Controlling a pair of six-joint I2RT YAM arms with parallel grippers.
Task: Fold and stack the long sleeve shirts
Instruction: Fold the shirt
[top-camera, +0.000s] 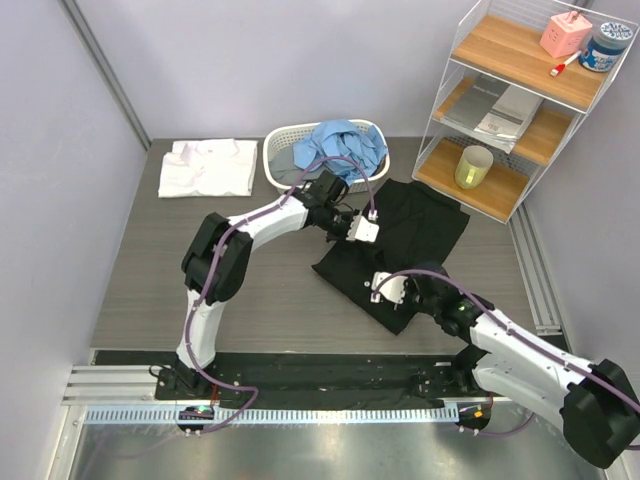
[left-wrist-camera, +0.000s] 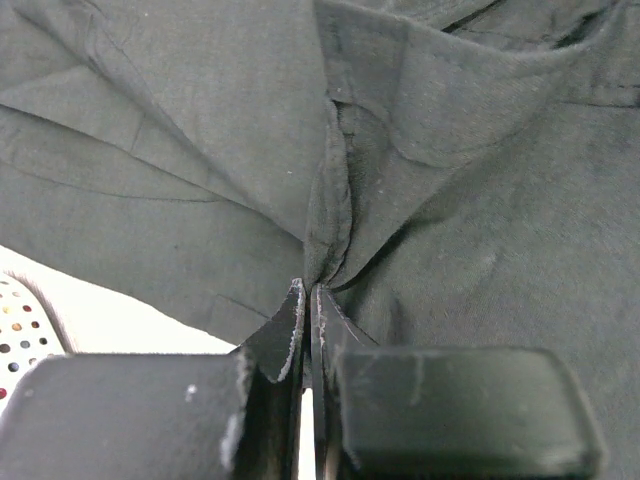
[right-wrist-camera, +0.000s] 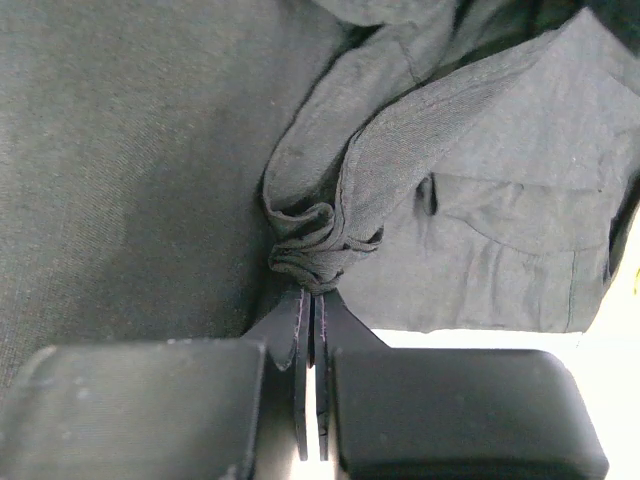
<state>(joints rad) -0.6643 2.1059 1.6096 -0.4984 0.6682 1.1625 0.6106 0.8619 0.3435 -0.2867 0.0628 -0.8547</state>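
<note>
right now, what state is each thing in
black shirt, rumpled on table, pinched at two spots
white shirt, folded flat
basket, upright
blue shirt, crumpled in basket
left gripper, shut on black shirt
right gripper, shut on black shirt
yellow cup, upright on shelf

Left fingers (left-wrist-camera: 287, 340), right fingers (right-wrist-camera: 292, 330) pinched together.

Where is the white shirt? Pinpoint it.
Top view: the white shirt lies folded at the far left of the table, beside the white basket holding the light blue shirt.
</note>
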